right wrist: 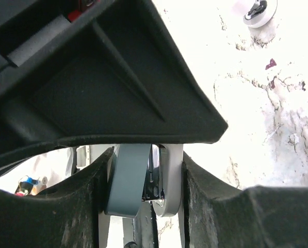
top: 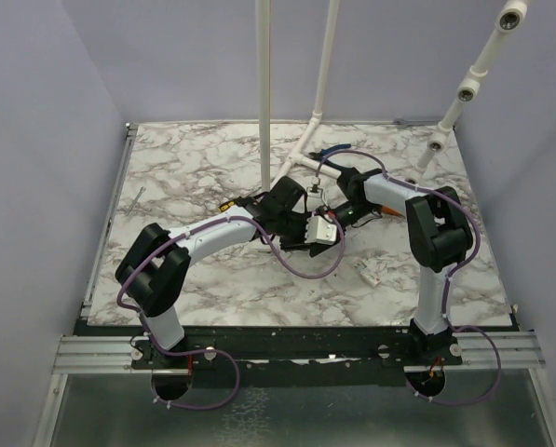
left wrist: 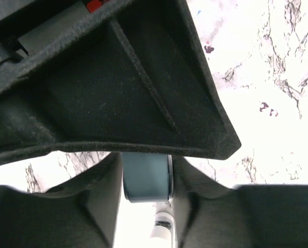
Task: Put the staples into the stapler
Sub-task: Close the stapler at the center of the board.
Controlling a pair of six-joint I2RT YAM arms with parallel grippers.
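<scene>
The pale blue-green stapler (top: pixel 322 229) is held above the middle of the table, between both grippers. My left gripper (top: pixel 305 223) is shut on it; in the left wrist view the blue-green block (left wrist: pixel 143 178) sits clamped between the fingers (left wrist: pixel 99 206) of that gripper (left wrist: pixel 146 181). My right gripper (top: pixel 343 216) is shut on it too; in the right wrist view (right wrist: pixel 143 181) the fingers squeeze the blue-green part (right wrist: pixel 127 181) and a pale grey part (right wrist: pixel 169 181) together, with silvery metal between them. A small white object (top: pixel 371 273) lies on the table to the right; I cannot tell whether it is the staples.
A white pipe frame (top: pixel 264 93) stands at the back middle, with more pipes (top: pixel 468 88) at the back right. A yellow-handled screwdriver (top: pixel 229 200) lies left of the grippers and an orange-handled one (top: pixel 389 212) to the right. The marble tabletop (top: pixel 194 168) has raised side rails.
</scene>
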